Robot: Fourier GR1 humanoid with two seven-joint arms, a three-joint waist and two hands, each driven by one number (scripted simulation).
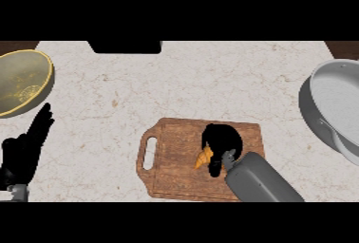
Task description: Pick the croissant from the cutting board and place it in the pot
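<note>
A wooden cutting board (175, 163) with a handle slot lies at the counter's front middle. On it sits the golden croissant (204, 157), mostly covered by my right hand (223, 142), whose fingers and thumb curl round it; only its left tip shows. The grey pot (329, 107) stands at the right edge, partly cut off by the view. My left hand (24, 149) rests open at the lower left, fingers straight and pointing up, away from the board.
A yellow-green bowl (21, 80) sits at the far left, just above my left hand. A dark object (125, 46) lies at the counter's back edge. Bare marble counter (210, 85) spreads between the board and the pot.
</note>
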